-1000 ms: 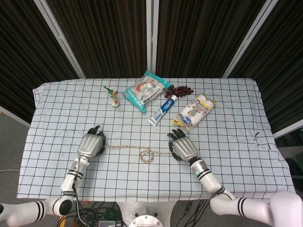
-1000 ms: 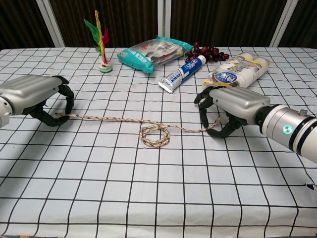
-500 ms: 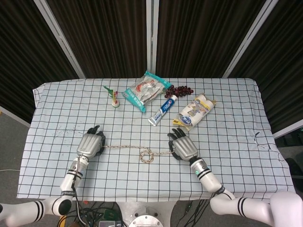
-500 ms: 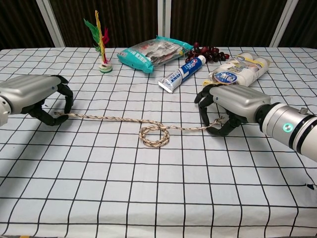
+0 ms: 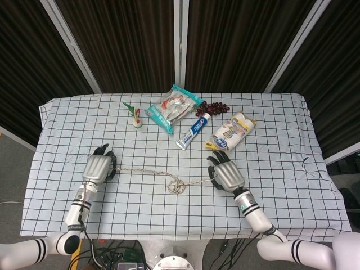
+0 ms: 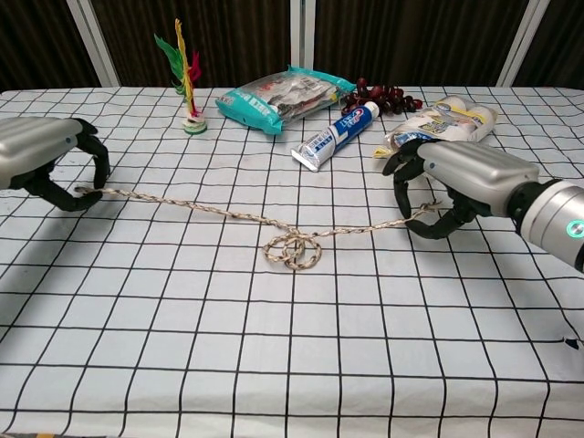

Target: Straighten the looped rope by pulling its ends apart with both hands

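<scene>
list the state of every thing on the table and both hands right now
rope: stretched between the hands, small loop left near the middle
left hand: grips the rope's left end
right hand: grips the rope's right end
toothpaste tube: lying flat, capped
snack bag: lying flat, sealed
shuttlecock: upright on its base
grapes: lying in a bunch
pack of white rolls: lying flat, wrapped

Behind the bench (image 5: 281,115), which is draped in a white cloth with a black grid, hang dark curtains (image 5: 132,39) split by pale metal posts (image 5: 181,42), grey floor (image 5: 12,169) beside it.
</scene>
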### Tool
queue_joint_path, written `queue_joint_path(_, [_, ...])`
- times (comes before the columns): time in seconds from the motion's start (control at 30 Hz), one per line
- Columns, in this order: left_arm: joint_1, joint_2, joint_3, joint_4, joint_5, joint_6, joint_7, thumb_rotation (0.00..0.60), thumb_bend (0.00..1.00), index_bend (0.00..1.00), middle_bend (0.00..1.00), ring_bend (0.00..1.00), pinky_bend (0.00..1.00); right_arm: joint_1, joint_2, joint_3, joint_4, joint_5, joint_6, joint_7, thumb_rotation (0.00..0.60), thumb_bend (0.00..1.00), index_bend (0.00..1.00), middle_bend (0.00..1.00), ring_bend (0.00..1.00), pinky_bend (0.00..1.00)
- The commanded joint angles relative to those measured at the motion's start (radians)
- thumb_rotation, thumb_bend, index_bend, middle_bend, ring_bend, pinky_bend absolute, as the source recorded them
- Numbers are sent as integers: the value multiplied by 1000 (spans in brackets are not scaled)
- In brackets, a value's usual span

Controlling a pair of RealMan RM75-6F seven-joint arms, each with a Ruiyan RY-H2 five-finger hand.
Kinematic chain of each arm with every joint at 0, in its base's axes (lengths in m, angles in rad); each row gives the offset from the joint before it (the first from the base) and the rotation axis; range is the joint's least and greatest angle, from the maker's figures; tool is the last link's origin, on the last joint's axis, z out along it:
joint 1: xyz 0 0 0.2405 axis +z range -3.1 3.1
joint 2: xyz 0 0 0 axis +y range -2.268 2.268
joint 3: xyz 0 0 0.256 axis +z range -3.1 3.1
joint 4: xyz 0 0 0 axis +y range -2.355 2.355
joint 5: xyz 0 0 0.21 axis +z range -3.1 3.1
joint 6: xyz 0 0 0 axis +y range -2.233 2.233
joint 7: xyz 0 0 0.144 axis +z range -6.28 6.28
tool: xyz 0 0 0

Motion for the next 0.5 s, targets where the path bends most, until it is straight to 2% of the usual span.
queue_joint_path(0.03, [12,18,-4,-1,-2,13,-12,600,418,643,332,83,176,-31,36,-14,-29,-12,35,3,600,342,649,189,0,0])
queue_joint_path(0.5, [66,90,16,22,18,14,-123,600,418,644,331,83,176,-199,196,-96,-70,-57,186,96,600,342,656,193,0,0])
